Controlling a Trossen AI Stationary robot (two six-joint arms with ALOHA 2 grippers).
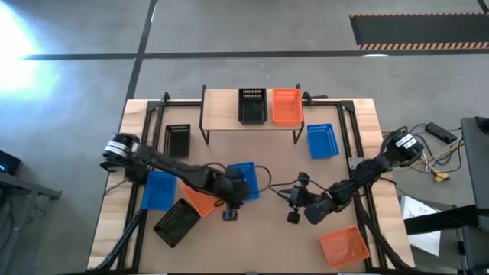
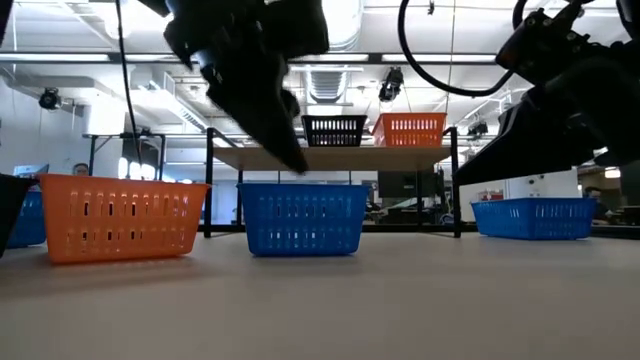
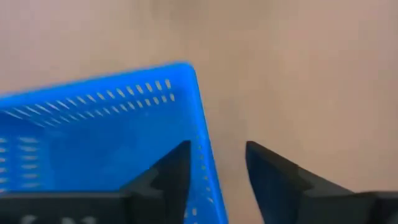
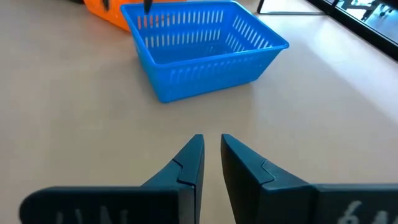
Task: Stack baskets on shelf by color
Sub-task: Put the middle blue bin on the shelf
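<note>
Your left gripper [image 3: 216, 163] hangs over the blue basket [image 1: 244, 182] near the middle of the worktop [image 1: 351, 114], fingers apart and straddling one rim, one finger inside, one outside. Your right gripper [image 4: 211, 155] waits low beside it, toward the right edge, fingers only slightly apart, holding nothing. On the shelf [image 1: 221, 107] at the far edge, a black basket [image 1: 251, 105] and an orange basket [image 1: 286, 106] sit side by side

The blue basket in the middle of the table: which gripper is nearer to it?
Left. The left gripper straddles the blue basket's wall, fingers open; the right gripper waits beside it, apart.
</note>
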